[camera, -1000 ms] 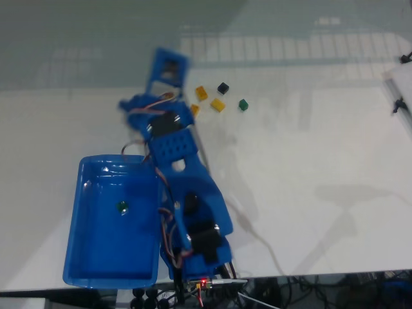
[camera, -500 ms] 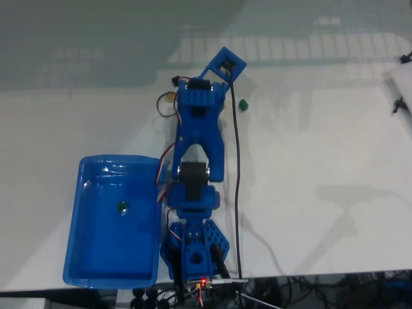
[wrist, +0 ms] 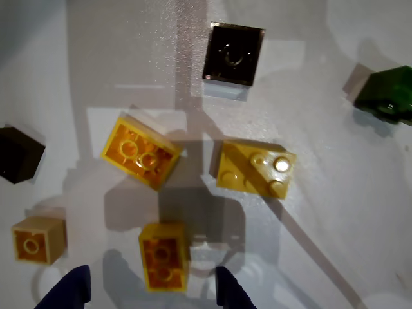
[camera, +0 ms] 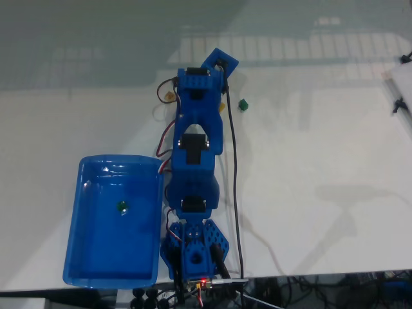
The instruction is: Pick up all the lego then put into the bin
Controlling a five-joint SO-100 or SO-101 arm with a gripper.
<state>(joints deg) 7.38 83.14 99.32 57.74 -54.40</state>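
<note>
Here the blue arm point(camera: 196, 161) stretches up the white table point(camera: 322, 141) in the fixed view, away from its base beside the bin point(camera: 90, 257); the bin sits just left of the arm's base, with one dark green brick point(camera: 121, 206) lying inside it. Another green brick point(camera: 243, 104) rests on the table just right of the arm's far end, apart from it. In the wrist view the gripper point(wrist: 151, 290) hangs over the loose bricks with its two blue fingertips point(wrist: 67, 290) spread apart at the lower edge (the lower end of a yellow brick is between them); that brick point(wrist: 164, 256) lies studs-down, mostly above the gap. Further up from that brick lie a second yellow brick point(wrist: 140, 152), also underside up, and a third point(wrist: 256, 169) with studs showing; a black brick point(wrist: 233, 54) sits beyond them; a tan brick point(wrist: 38, 239) lies to its left, a dark brick point(wrist: 19, 154) at the left edge, a green one point(wrist: 386, 95) at the right edge.
</note>
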